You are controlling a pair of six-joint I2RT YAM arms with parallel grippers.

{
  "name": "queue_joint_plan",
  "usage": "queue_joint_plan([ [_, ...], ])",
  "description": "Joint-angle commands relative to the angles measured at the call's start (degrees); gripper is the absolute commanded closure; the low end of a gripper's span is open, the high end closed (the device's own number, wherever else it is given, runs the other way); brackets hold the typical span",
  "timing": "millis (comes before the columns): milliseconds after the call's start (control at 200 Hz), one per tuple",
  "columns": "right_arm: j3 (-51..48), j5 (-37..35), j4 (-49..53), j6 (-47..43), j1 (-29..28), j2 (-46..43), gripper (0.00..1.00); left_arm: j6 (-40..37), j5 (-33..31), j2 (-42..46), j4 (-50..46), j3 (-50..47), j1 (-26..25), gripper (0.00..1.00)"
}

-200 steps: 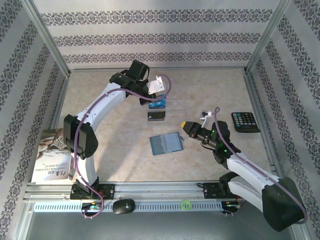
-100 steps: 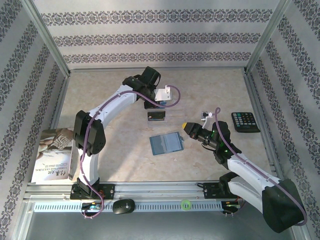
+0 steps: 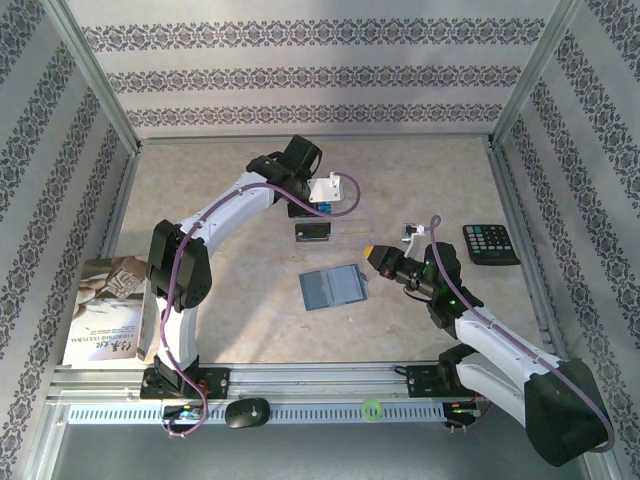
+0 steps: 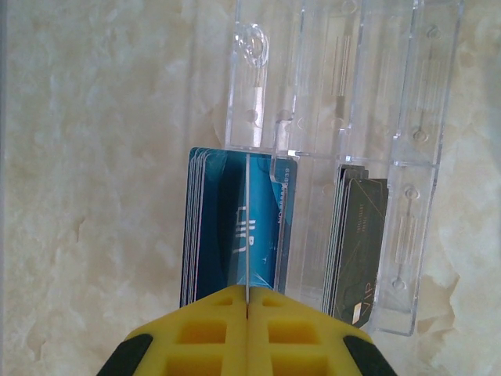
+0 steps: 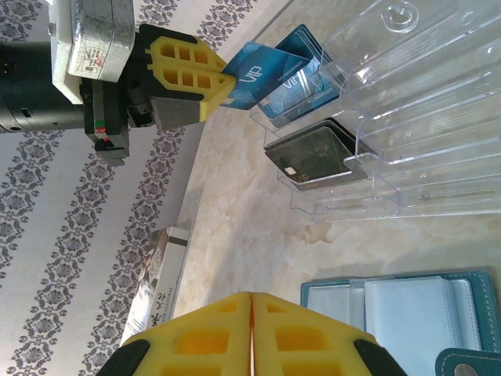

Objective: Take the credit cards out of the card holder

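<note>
The teal card holder (image 3: 333, 288) lies open on the table, and its pockets (image 5: 407, 309) look pale and flat. My left gripper (image 4: 246, 291) is shut on a blue credit card (image 5: 252, 80), held edge-on over a stack of blue cards (image 4: 227, 227) in a clear plastic rack (image 4: 344, 86). A stack of black cards (image 4: 358, 243) stands in the neighbouring slot. My right gripper (image 5: 252, 301) is shut on nothing, just right of the card holder. In the top view the left gripper (image 3: 318, 207) is at the rack and the right gripper (image 3: 371, 250) hovers well above the table.
A black calculator (image 3: 490, 243) lies at the right. A book (image 3: 105, 310) rests at the left edge by the left arm. Metal frame posts and patterned walls bound the table.
The left arm moved down with the blue card, bringing it lower over the clear rack, then held still. The right arm has not moved.
</note>
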State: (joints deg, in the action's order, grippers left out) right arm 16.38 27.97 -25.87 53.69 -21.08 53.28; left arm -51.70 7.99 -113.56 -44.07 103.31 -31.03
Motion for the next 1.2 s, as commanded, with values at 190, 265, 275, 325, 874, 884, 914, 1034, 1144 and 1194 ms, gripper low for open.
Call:
queue_joint_plan([
  [190,0.23,0.77,0.05,-0.86,0.87,-1.09,0.91,-0.92,-1.05,-0.29,2.76,-1.97,-0.27,1.00],
  [265,0.32,0.78,0.04,-0.90,0.86,-0.94,0.91,-0.68,-1.08,-0.36,3.43,-2.31,-0.31,1.00],
  [275,0.38,0.78,0.03,-0.88,0.84,-0.93,0.91,-0.66,-1.12,-0.40,3.39,-2.32,-0.34,1.00],
  [325,0.45,0.77,0.03,-0.87,0.82,-0.83,0.91,-0.68,-0.86,-0.35,3.49,-2.39,-0.26,0.98],
  [874,0.42,0.62,0.04,-1.14,0.80,-0.89,0.84,6.45,-6.42,6.35,16.36,-6.32,-0.31,0.69],
  [884,0.41,0.60,0.03,-1.16,0.85,-0.89,0.83,6.73,-6.17,6.91,16.84,-6.64,-0.34,0.67],
  [914,0.36,0.47,0.04,-1.20,0.79,-0.89,0.81,7.75,-5.21,8.52,18.57,-7.53,-0.29,0.64],
  [1034,0.34,-0.34,0.34,-1.64,0.79,-0.95,0.70,15.23,-2.80,15.27,27.30,-12.49,0.29,0.53],
  [1144,1.31,-1.81,3.53,-4.00,0.82,-2.13,0.53,28.23,-1.94,22.36,37.78,-20.07,2.53,0.27],
  [1194,2.25,-3.51,6.69,-5.86,0.85,-3.00,0.39,34.23,-1.39,26.19,44.03,-25.65,3.49,0.01],
])
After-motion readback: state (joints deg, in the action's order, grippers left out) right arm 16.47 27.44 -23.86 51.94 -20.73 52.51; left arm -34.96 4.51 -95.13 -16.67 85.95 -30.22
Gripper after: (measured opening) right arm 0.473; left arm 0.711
